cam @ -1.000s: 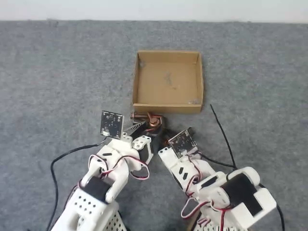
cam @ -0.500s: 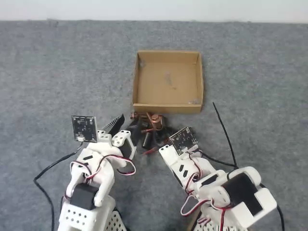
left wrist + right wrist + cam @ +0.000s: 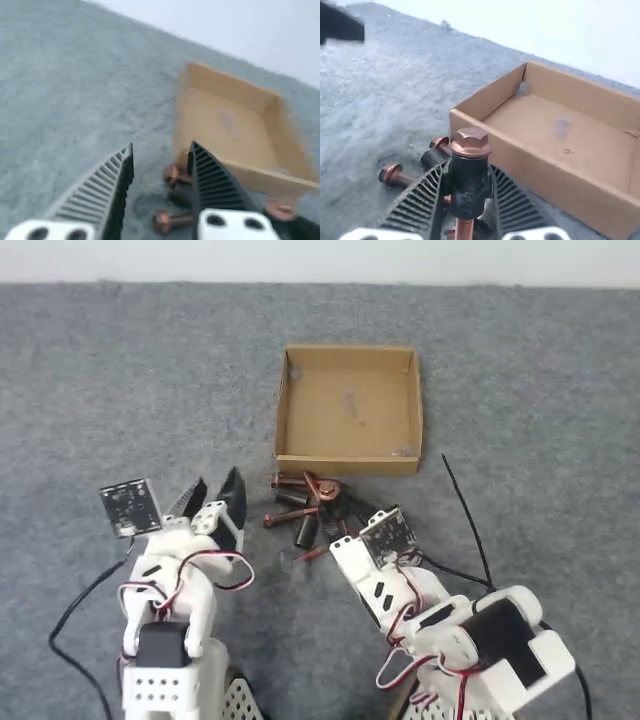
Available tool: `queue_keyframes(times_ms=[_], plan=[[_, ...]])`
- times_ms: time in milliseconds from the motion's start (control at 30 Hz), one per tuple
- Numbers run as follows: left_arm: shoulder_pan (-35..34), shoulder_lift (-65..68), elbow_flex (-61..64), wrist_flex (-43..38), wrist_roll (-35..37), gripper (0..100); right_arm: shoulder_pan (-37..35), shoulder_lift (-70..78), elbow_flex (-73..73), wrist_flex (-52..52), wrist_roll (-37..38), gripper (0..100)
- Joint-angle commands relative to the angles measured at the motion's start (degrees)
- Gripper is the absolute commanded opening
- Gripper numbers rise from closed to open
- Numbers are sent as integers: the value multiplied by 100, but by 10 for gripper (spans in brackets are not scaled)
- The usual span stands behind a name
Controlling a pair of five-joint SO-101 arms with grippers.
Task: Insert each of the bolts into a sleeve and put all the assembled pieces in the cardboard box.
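In the right wrist view my right gripper is shut on a black sleeve standing upright, with a copper bolt pushed through it. From above, that right gripper sits just in front of the cardboard box. Loose copper bolts and black sleeves lie in a small pile beside it. My left gripper stands open to the left of the pile, holding nothing. Past the left gripper I see the loose bolts and the box, whose floor is bare.
Grey carpet covers the table on all sides. A black cable runs from the right arm toward the box's right corner. A pale wall edge borders the far side.
My left arm has pulled back from the pile to the left, and its gripper still stands open. The right gripper has stayed almost in place with its sleeve and bolt.
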State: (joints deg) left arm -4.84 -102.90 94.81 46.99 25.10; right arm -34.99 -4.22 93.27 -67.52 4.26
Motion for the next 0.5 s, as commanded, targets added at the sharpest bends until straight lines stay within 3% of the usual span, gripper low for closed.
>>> queue_keyframes(times_ms=[0, 200, 367, 467], plan=[[-343, -149, 163, 18, 53, 166, 251, -338, -62, -365, -53, 6], [-440, -141, 171, 378, 18, 166, 321, -347, -70, -725, -18, 6], [-448, -141, 171, 659, -492, 166, 347, -954, 44, -646, -9, 6], [-448, -141, 171, 774, -527, 166, 549, -1648, -44, 101, -26, 6]])
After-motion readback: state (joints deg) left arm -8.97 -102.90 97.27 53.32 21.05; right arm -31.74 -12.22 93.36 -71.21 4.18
